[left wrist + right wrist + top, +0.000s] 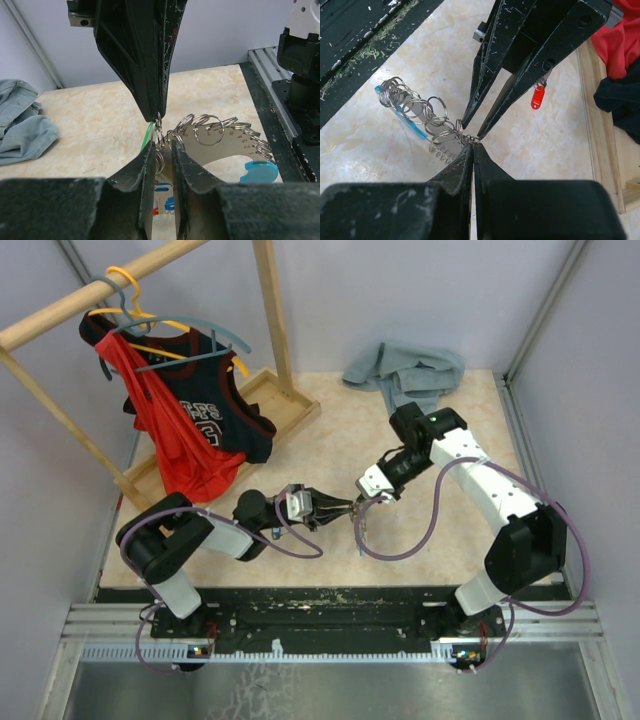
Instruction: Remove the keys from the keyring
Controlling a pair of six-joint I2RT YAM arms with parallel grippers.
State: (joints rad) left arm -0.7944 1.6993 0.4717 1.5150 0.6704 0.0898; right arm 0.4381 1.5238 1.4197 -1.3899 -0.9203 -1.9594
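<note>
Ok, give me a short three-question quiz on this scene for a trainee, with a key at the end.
1. True or false: the left gripper and the right gripper both grip the silvery metal keyring.
2. The small oval plastic tag beside the left gripper in the right wrist view is: A red, B yellow, C black?
3. Fill in, near or far: the crumpled blue-grey cloth lies at the table's ____ edge, seen from the arm bases.
Key: 1 false; 2 A; 3 far.
</note>
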